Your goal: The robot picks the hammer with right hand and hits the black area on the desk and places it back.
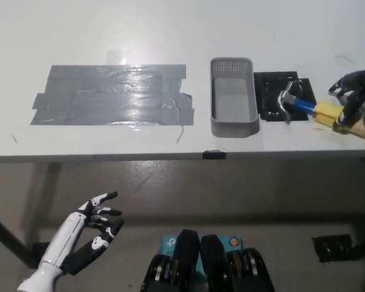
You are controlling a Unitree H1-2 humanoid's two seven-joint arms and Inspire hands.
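Note:
At the table's right edge my black right hand (354, 97) is letting go of the yellow grip of the hammer (309, 108). Its blue shaft slants up to the left, and its steel head (286, 100) rests on the black area (283, 96), a small square patch right of the basket. My white left hand (92, 226) hangs open below the table's front edge at the lower left, holding nothing.
A grey mesh basket (233, 123) stands just left of the black area. A wide patch of grey tape (112, 94) covers the table's left half. The table's front edge (170, 157) runs across the middle, with floor below it.

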